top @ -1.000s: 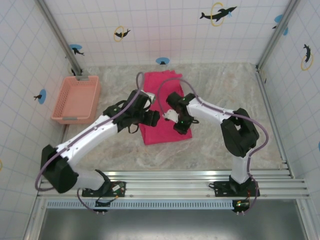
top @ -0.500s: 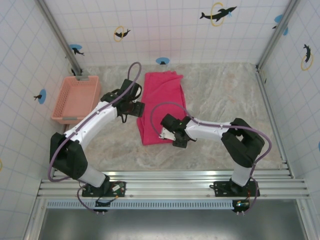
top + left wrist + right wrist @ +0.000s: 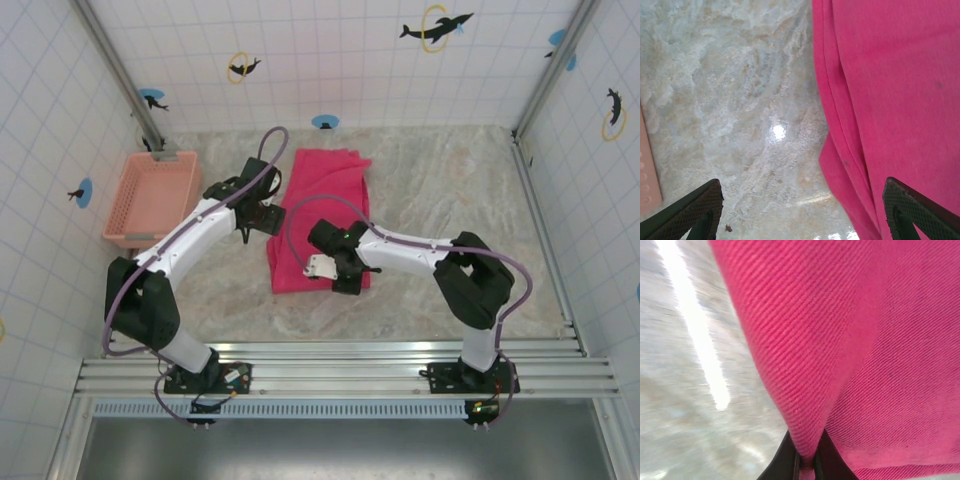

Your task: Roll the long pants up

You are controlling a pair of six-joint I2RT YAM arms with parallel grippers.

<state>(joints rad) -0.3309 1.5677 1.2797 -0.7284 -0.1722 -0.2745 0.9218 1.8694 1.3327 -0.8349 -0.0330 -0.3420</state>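
Observation:
The long pants lie folded as a long bright pink-red strip on the marble floor, running from the back wall toward the arms. My right gripper is at their near end. In the right wrist view it is shut on a raised ridge of the pants. My left gripper hovers at the pants' left edge. In the left wrist view it is open, one dark fingertip over bare floor and the other over the pants. Nothing lies between its fingers.
A pale salmon-pink lattice basket stands at the left wall, its edge just showing in the left wrist view. Tiled walls close in the back and both sides. A metal rail runs along the near edge. Bare marble floor lies right of the pants.
My right gripper slid to the pants' near end and shut on a fold. The near end shifted left. My left arm drew back to the pants' left edge.

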